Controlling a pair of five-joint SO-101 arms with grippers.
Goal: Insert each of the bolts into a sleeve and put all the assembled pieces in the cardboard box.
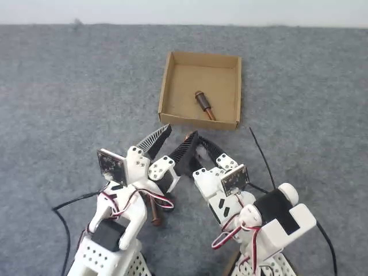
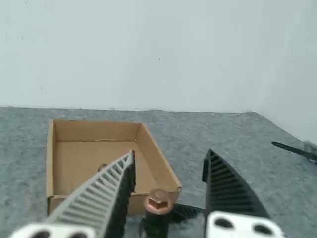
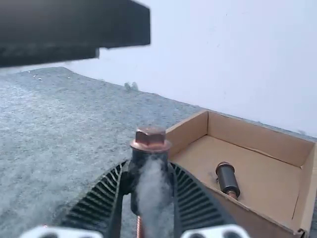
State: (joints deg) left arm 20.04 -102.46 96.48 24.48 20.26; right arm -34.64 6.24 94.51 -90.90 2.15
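- High view: the brown cardboard box (image 1: 170, 86) on the grey table (image 1: 69, 86) holds one finished sleeve-and-bolt piece (image 1: 204, 104).
- Left wrist view: the left tool (image 2: 171, 153) is released, fingers (image 2: 111, 198) wide either side of a copper hex-headed bolt (image 2: 157, 201); keep it clear.
- Right wrist view: the right tool (image 3: 148, 171) is clenched on the black cylindrical sleeve (image 3: 148, 186) carrying that bolt; lift it upright over the box wall, release low.
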